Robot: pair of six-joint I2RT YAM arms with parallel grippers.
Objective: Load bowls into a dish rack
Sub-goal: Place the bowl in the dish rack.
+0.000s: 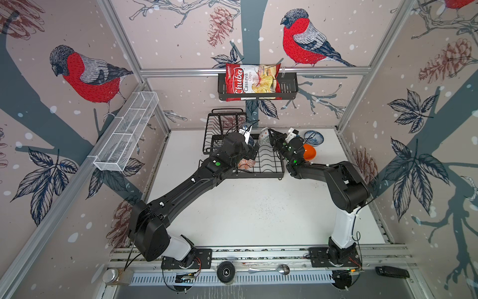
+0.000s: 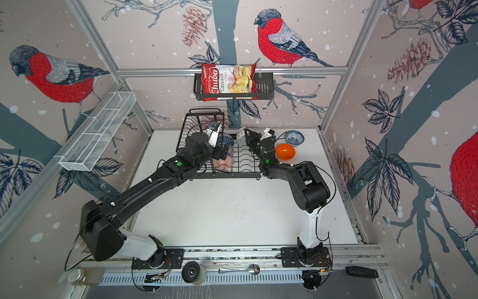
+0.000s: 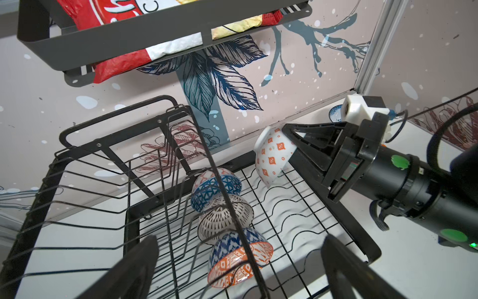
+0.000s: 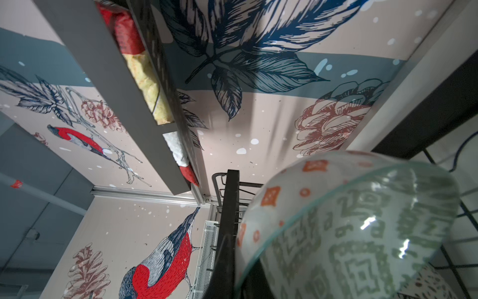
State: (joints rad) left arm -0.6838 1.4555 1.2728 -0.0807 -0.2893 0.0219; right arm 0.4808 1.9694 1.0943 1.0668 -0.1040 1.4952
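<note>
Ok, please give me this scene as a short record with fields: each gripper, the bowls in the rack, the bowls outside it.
left gripper: open, empty, above the dish rack
right gripper: shut on the white bowl with orange diamonds, over the rack
in rack: blue triangle bowl, black lattice bowl, blue and orange bowl, in a row
on table: plain orange bowl, blue-flower bowl, right of the rack

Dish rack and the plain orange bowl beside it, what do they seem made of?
Dish rack: thin bent wire, matte black coating, likely metal. Orange bowl: smooth, glossy, one even colour; glazed ceramic or plastic, cannot tell which.
</note>
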